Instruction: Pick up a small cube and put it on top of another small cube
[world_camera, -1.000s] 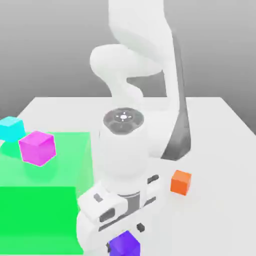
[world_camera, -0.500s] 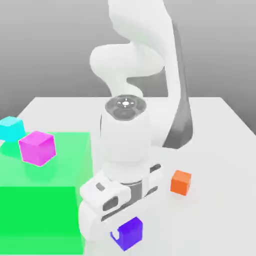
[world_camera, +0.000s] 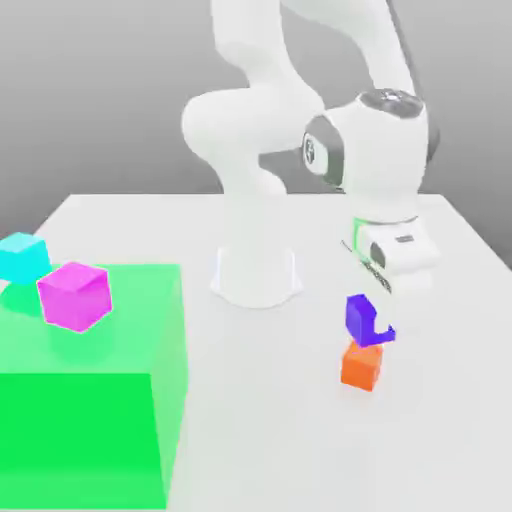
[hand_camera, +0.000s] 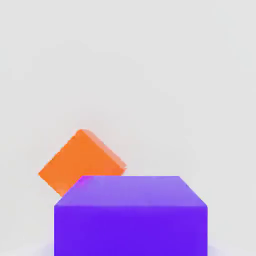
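A: Holding the purple cube (world_camera: 362, 317) in the gripper (world_camera: 372, 325), we have it in the air just above the orange cube (world_camera: 361, 366), near the exterior view's right side of the table (world_camera: 250, 400). The fingers are pinched narrow on it.

B: So we count the pickup as done. Is it touching the orange one?

A: We cannot tell for sure. In the exterior view the two look nearly in contact, with the purple one sitting a little toward that view's right of the orange top. In the hand view the purple cube (hand_camera: 131, 215) is close under the camera and the orange cube (hand_camera: 80, 161) lies below it, off-centre and turned at an angle to it.

B: Then we judge the placing as unfinished: we need to line up over the orange cube, lower until the purple one rests flat, let go, and back away.

A: Agreed. The offset is our worry; released as it hangs, it could tip off an edge.

B: And the rest?

A: The magenta cube (world_camera: 74, 295) and cyan cube (world_camera: 22, 256) sit on the green block (world_camera: 90, 420), well apart from our work.
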